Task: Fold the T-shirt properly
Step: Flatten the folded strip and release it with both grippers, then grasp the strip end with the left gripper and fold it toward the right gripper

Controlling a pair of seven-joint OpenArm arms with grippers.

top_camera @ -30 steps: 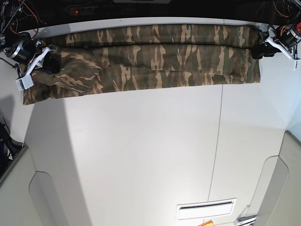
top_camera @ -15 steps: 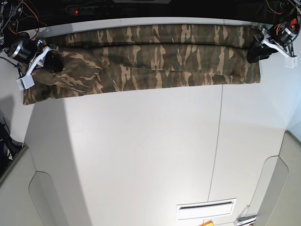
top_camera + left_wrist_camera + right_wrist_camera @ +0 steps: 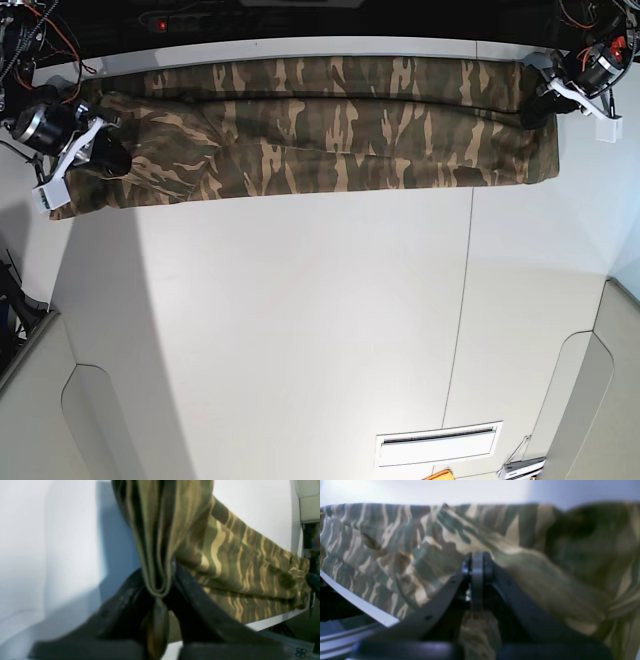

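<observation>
While the T-shirt (image 3: 320, 125) lies as a long folded band across the far edge of the white desk (image 3: 300, 330), each end sits in a claw: the left claw (image 3: 160, 580) pinches a bunched fold of cloth between its black fingers (image 3: 192, 597), and the right claw (image 3: 477, 562) is pressed together on the fabric. Against the earlier view, the left claw has clamped down, both arms have shifted, and the band's ends have moved slightly.
</observation>
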